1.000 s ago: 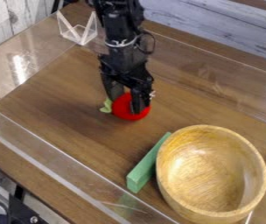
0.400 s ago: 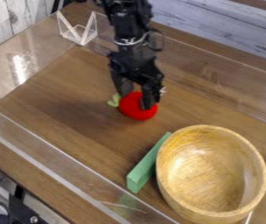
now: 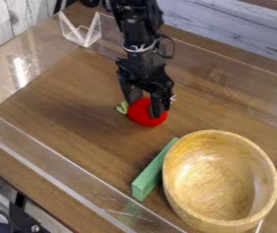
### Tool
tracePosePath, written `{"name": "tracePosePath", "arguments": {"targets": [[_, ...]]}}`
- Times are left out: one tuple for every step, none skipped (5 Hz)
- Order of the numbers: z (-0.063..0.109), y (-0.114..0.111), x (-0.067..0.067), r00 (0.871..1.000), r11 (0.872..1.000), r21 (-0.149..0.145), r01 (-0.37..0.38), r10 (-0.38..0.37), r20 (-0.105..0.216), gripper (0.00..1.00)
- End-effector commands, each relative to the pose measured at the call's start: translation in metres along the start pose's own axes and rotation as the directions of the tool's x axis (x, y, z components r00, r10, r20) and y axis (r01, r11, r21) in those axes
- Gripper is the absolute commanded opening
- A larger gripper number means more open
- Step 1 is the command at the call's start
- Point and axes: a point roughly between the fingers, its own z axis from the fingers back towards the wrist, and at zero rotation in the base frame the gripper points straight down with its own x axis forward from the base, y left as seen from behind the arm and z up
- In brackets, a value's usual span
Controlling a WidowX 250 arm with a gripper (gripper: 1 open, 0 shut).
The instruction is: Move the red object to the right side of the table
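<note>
At the far left of the view, pale whitish boards stand beyond the table, and a clear acrylic wall (image 3: 56, 167) runs along the near edge of the dark brown wood-grain tabletop (image 3: 58, 111). Near the far left part of the table is a clear, pale-edged angular piece (image 3: 80, 31). Right of it, the black robot arm (image 3: 136, 44) reaches down from the far edge, a cable looping out beside it. At its lower end the gripper (image 3: 145, 106) is lowered over the red object (image 3: 148, 112), its fingers spread, one on either side of the fruit's upper part; whether they touch it I cannot tell. The red object sits around the middle of the tabletop, its small green leaf (image 3: 123, 107) pointing left, and the gripper hides part of its top. Farther right and closer to the camera, a green block (image 3: 155, 169) lies at a slant, just beside the left side of the round wooden bowl (image 3: 220, 181). The bowl, light tan and much larger than the fruit, fills the near right part of the view, its open top facing up.
</note>
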Motion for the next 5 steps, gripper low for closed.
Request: {"name": "tracePosePath", "arguments": {"targets": [[-0.001,0.011,0.004,1.0,1.0,0.003,0.024,-0.024,0.02,1.0],[-0.007,0.019,0.002,0.999,0.999,-0.005,0.052,-0.052,0.009,1.0],[-0.007,0.021,0.002,0.996,0.996,-0.014,0.086,-0.086,-0.004,1.0],[-0.007,0.022,0.002,0.993,0.993,-0.023,0.115,-0.115,-0.012,0.0],[0.0,0.021,0.0,0.993,0.993,-0.027,0.117,-0.118,-0.03,0.0]]}}
